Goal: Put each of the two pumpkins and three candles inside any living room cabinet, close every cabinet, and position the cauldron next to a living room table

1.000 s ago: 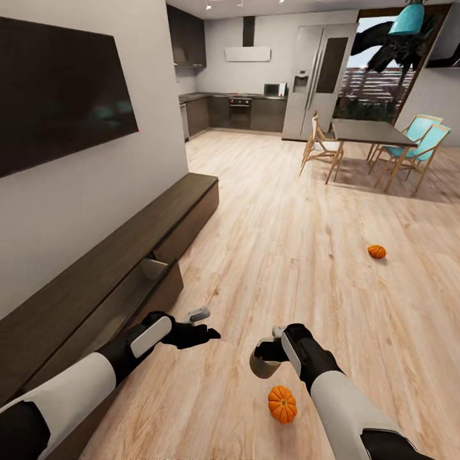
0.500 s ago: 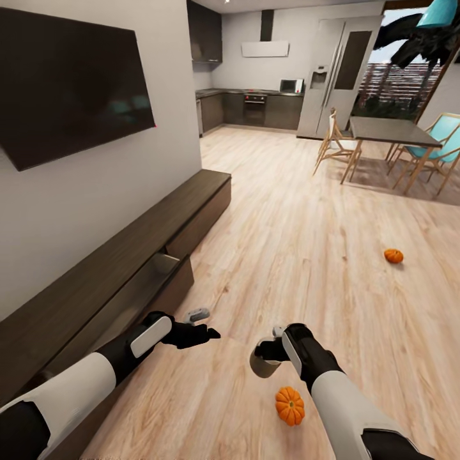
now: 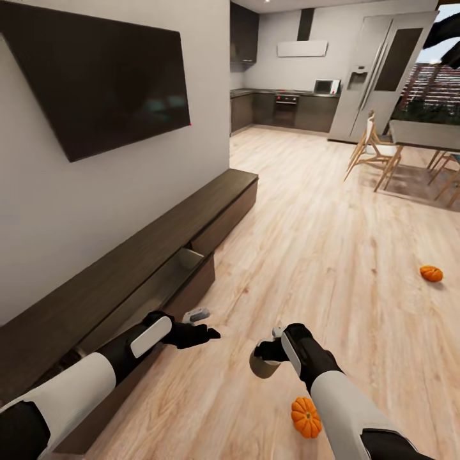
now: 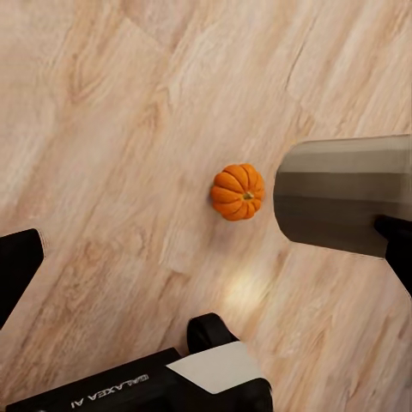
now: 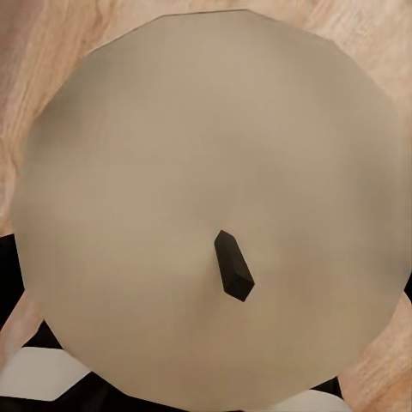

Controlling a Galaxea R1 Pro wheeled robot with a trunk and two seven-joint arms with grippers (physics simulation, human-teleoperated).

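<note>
- Candle (image 3: 264, 368) in our right pincer (image 3: 271, 351), pinched closed on it, held above the wood floor (image 3: 319, 255); right wrist view looks down on its pale round top (image 5: 215, 206) with the dark wick (image 5: 233, 266).
- Left wrist view shows the same candle (image 4: 343, 193) side-on, grey-beige cylinder, a dark fingertip (image 4: 396, 245) at its end.
- Left pincer (image 3: 203, 326) sits open and empty, fingers spread, just in front of the cabinet (image 3: 128, 268).
- Cabinet is long, low, dark brown, along the wall under the TV (image 3: 102, 70); one drawer (image 3: 169, 281) is pulled out, paler inside, nothing visible in it.
- Near pumpkin (image 3: 306, 417) lies on the floor just beside our right forearm, below the held candle; also seen in the left wrist view (image 4: 238, 191), next to the candle in frame but down on the floor.
- Far pumpkin (image 3: 431, 273) on the floor, well apart to the right.
- Dining counter (image 3: 421, 134) with chairs (image 3: 374, 144) farther back right; kitchen with fridge (image 3: 377, 70) at the far end.
</note>
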